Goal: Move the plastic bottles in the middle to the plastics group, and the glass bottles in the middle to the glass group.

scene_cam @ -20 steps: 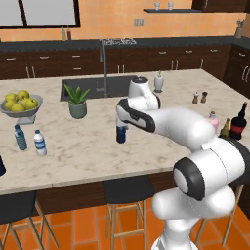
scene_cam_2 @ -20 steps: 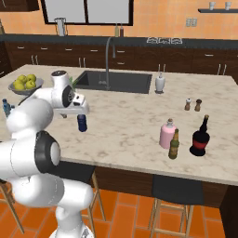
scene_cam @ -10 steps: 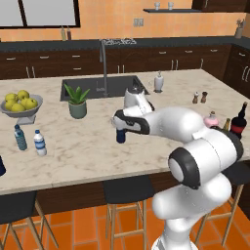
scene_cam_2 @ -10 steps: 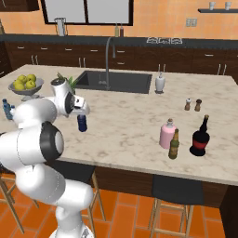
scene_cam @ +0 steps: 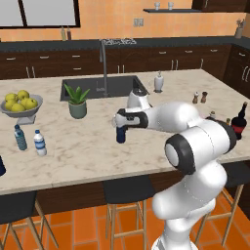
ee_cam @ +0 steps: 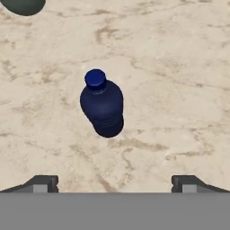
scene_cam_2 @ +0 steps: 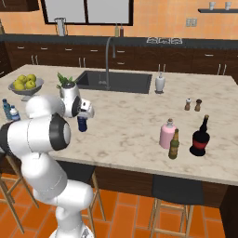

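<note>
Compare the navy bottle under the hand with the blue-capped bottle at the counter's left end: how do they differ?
The navy bottle is solid dark blue, cap included; the blue-capped bottle is clear with a blue label band. The navy one stands mid-counter below the gripper; the other stands beside the teal bottle. Both are small and upright.

The white arm bends at its big dark elbow and reaches toward nine o'clock in the left base view. Its hand points down. The fingers (ee_cam: 45, 183) are spread wide apart, holding nothing.
</note>
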Motion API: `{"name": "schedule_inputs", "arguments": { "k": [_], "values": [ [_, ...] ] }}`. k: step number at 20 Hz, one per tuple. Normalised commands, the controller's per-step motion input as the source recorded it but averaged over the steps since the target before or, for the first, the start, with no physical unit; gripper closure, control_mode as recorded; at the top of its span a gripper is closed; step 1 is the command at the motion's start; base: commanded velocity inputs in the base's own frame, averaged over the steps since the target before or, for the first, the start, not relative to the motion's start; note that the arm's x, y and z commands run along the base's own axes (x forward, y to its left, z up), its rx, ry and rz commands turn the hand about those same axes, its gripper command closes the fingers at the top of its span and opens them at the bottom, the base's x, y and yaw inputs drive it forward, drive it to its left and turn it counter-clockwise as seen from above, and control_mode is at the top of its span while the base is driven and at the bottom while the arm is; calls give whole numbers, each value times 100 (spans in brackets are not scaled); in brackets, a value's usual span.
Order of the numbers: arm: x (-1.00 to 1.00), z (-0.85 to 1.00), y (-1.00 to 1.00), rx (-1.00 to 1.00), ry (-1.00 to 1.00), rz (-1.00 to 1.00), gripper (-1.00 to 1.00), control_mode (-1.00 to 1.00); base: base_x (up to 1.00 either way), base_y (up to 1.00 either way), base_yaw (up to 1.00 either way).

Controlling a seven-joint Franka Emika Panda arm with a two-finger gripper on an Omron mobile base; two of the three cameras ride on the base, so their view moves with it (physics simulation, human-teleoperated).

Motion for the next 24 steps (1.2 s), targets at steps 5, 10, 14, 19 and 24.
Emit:
{"name": "schedule_inputs", "arguments": {
  "k": [5,10,14,19,24],
  "values": [
    [34,-10,1,2,4,0,-100,-100,0,0,0],
    [39,-8,17,0,1,0,-100,-100,0,0,0],
    [16,-19,17,0,0,0,-100,-100,0,0,0],
    [16,-27,9,0,0,1,-100,-100,0,0,0],
    [34,-24,1,0,0,0,-100,-100,0,0,0]
  ]
}}
